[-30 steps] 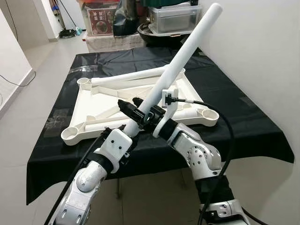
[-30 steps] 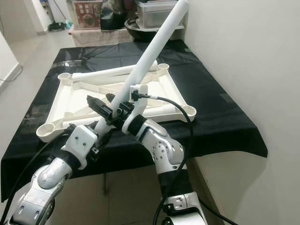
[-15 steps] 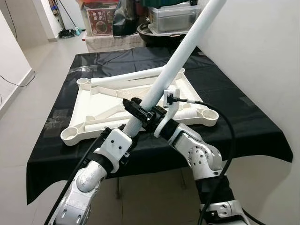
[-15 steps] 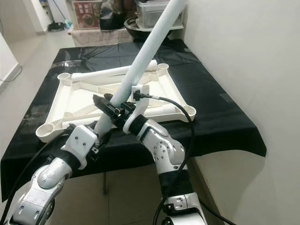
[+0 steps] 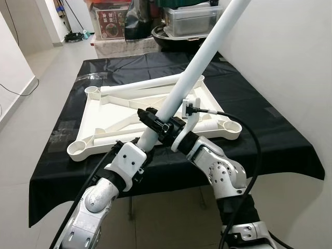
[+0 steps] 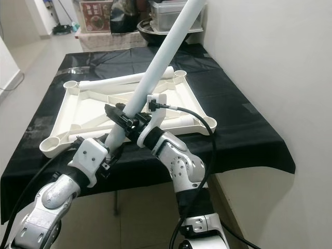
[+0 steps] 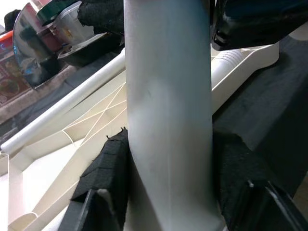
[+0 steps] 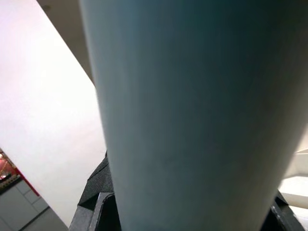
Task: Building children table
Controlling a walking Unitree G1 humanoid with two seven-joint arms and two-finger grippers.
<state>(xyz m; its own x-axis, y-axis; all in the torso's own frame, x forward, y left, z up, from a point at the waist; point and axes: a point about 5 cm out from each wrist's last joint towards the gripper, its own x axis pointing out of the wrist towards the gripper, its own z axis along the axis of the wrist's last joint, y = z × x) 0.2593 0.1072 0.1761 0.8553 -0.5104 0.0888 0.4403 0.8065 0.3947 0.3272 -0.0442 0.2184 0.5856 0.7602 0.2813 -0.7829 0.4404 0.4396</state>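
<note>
Left eye view: both arms meet near the counter's (image 5: 270, 124) front edge. Left gripper (image 5: 147, 136) is clamped on the low end of the white table leg (image 5: 194, 67); right gripper (image 5: 162, 124) is clamped on it just above. Leg slants up and away toward the wall, its far end out of frame. Behind, the white tabletop (image 5: 104, 111) lies upside down on the black cloth, corner sockets (image 5: 78, 149) up, w/ a second leg (image 5: 142, 84) lying across its far side and a third leg (image 5: 213, 124) near the front right socket. Storage boxes (image 5: 192, 18) beyond.

Handling (judgement): leg looks like a hollow plastic tube, light, stiff, smooth, so prob slippery and long enough to swing; best held low near the socket end, as it is, w/ two grips for control. Tabletop rigid, ribbed, should stay put.

Left wrist view shows foam pads (image 7: 108, 168) pressed on the tube from both sides, contact the eye views can't confirm. Right wrist view: tube close up, wall behind. Eye views give the layout and tilt.
</note>
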